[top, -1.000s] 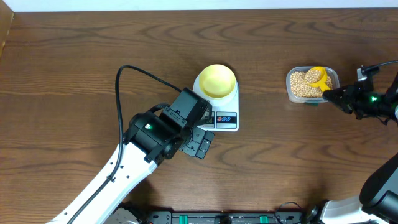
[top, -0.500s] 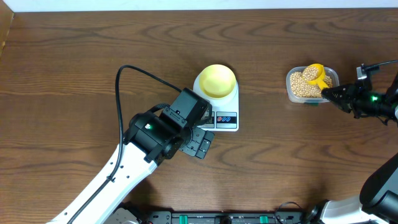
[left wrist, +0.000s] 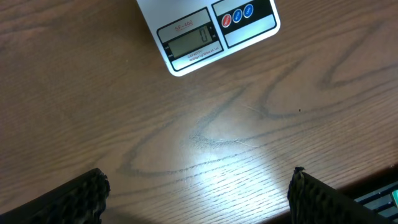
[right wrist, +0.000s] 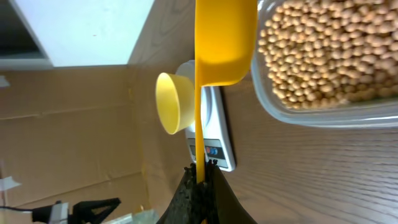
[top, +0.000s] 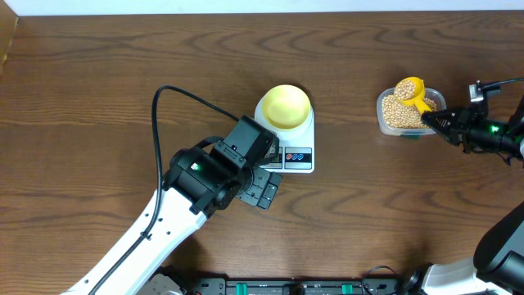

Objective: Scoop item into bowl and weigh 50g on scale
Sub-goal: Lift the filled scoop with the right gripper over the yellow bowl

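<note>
The pale-yellow bowl [top: 285, 106] stands empty on the white scale [top: 304, 161], mid-table; both also show in the right wrist view, the bowl [right wrist: 173, 102] on the scale [right wrist: 217, 146]. The scale's front edge [left wrist: 205, 37] reads 0. Tan beans [top: 396, 115] fill a clear tub [top: 381, 123] at the right. My right gripper [top: 434, 121] is shut on the handle of a yellow scoop [top: 409, 88], which is heaped with beans above the tub's far side. In the right wrist view the scoop [right wrist: 224, 43] hangs beside the beans [right wrist: 323, 56], the gripper [right wrist: 202, 171] clamping its handle. My left gripper [top: 264, 188] is open just in front of the scale, with nothing between its jaws [left wrist: 199, 194].
A black cable [top: 176, 94] loops from the left arm over the table left of the scale. Bare brown wood lies between the scale and the tub. A cardboard wall [right wrist: 74, 124] stands beyond the table's far left.
The right gripper has lifted the scoop out of the beans and shifted it toward the tub's far edge; it now carries a heap of beans. The left arm has not moved.
</note>
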Robot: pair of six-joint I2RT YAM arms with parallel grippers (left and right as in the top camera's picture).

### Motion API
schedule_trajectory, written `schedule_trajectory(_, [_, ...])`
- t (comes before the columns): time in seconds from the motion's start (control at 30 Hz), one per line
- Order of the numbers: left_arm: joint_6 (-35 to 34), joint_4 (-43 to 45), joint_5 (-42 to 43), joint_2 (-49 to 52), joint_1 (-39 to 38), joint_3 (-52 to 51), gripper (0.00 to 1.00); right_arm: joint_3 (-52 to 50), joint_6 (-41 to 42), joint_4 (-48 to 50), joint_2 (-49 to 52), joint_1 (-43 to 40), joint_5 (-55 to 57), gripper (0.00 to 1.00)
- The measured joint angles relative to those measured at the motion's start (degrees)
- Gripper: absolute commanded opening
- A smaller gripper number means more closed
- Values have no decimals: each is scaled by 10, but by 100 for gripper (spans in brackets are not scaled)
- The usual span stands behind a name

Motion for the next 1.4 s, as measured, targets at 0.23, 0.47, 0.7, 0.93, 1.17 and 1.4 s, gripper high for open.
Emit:
schedule_trajectory(0.23, [0, 0, 0, 0, 0, 0, 94, 0, 1, 3, -7, 21, -27, 1])
schedule_trajectory(0.47, [0, 0, 0, 0, 0, 0, 94, 1, 11, 22, -35, 70, -56, 1])
schedule_trajectory(0.7, [0, 0, 0, 0, 0, 0, 94, 3, 65, 96, -58, 145, -76, 1])
schedule_trajectory(0.93, [0, 0, 0, 0, 0, 0, 94, 4, 126, 188, -61, 241, -77, 1])
schedule_trajectory(1.17, [0, 0, 0, 0, 0, 0, 94, 4, 169, 238, -61, 313, -52, 1])
schedule_trajectory(1.4, [0, 0, 0, 0, 0, 0, 94, 4, 173, 238, -61, 343, -17, 1])
